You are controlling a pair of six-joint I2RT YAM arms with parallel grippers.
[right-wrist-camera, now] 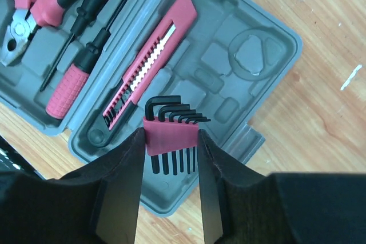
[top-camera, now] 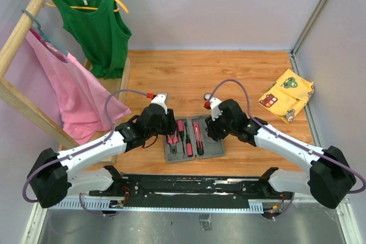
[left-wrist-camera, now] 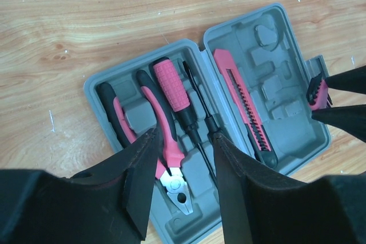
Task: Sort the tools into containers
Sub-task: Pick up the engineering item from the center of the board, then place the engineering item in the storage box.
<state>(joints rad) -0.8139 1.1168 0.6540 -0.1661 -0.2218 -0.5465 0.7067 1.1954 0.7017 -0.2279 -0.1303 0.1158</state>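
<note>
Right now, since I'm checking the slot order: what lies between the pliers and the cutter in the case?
A pink-handled screwdriver and a slim screwdriver lie side by side between the pliers and the cutter, as the left wrist view shows.

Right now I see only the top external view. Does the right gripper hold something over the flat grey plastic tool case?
Observer: Yes. The right gripper is shut on a pink-red plastic holder of black hex keys, above the half of the grey case with the pink-red cutter.
Operator: And the left gripper?
Observer: The left gripper is open, its fingers apart over the red-and-black pliers lying in their slot.
Operator: Is the round slot filled?
Observer: No, the round recess is empty.
</note>
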